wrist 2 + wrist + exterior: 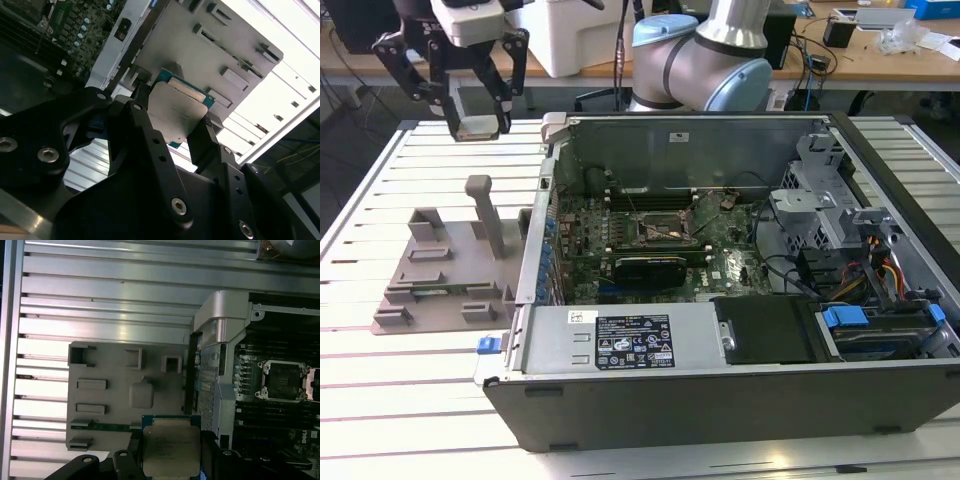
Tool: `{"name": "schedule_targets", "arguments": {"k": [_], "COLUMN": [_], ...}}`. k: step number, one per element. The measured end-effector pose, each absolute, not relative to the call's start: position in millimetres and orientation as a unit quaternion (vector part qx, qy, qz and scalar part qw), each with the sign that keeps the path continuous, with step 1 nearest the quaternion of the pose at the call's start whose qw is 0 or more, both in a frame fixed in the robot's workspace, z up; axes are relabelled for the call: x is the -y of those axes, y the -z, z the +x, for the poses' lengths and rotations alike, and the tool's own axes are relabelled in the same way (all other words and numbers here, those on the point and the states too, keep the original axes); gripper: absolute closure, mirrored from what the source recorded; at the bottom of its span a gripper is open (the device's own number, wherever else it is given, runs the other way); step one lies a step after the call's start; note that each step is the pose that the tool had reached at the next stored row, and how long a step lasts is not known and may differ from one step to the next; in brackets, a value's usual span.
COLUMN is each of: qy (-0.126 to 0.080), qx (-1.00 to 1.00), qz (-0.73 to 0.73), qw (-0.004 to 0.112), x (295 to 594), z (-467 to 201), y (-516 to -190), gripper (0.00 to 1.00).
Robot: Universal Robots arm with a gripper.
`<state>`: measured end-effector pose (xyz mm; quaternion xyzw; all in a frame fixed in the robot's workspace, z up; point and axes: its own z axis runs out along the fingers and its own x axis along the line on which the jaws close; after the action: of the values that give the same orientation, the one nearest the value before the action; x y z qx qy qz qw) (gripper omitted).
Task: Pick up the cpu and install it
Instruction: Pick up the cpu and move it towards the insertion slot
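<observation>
Fingers (200, 142) closed on the cpu (176, 114), one finger on each of two opposite edges. Silvery top and green rim are clear between them in both wrist views. The chip sits square in the grip, not visibly skewed.

The cpu (478, 127) is in the air, outside the open computer case (720, 395), off its end wall on the exterior view's left and above the level of its top edge. It touches nothing but the fingers.

Below it, beside that same end of the case, is the grey tray (105, 405) on the slatted tabletop (380, 400). The tray's recesses that can be seen hold no chip.

Inside the case, about mid-board, is the socket (284, 380). Its frame looks open and the seat bare.

Step, as I judge it: pick-up is complete and the carry is in hand; install not yet done.

What remains calls for:
- travel over the case wall towards the socket
- chip kept level
- edges and corner mark matched to the seat, because a tilted or rotated drop risks the contacts

Corner orientation cannot be made out.
</observation>
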<state>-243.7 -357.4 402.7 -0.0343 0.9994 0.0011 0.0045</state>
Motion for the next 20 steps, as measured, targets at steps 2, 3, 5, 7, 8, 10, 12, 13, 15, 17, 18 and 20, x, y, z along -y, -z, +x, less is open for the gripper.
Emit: {"name": "schedule_targets", "arguments": {"k": [2,3,5,7,8,10,12,13,15,17,18,20], "qy": [-0.001,-0.001,-0.001,-0.001,-0.001,-0.001,-0.001,0.000,0.000,0.000,0.000,0.000], "qx": [-0.999,-0.999,-0.999,-0.999,-0.999,-0.999,-0.999,-0.999,-0.999,-0.999,-0.999,-0.999], "qz": [-0.034,-0.034,-0.034,-0.034,-0.034,-0.034,-0.034,-0.034,-0.034,-0.034,-0.034,-0.034], "qw": [0.004,0.004,0.004,0.003,0.003,0.003,0.003,0.003,0.003,0.003,0.003,0.003], "x": [357,357,356,355,355,354,354,354,354,354,353,353], "z": [-239,-235,-226,-217,-209,-204,-199,-197,-191,-187,-185,-183], "y": [-402,-401,-400,-399,-398,-397,-397,-396,-395,-395,-394,-394], "gripper": [0.45,0.45,0.45,0.45,0.45,0.45,0.45,0.45,0.45,0.45,0.45,0.45]}}
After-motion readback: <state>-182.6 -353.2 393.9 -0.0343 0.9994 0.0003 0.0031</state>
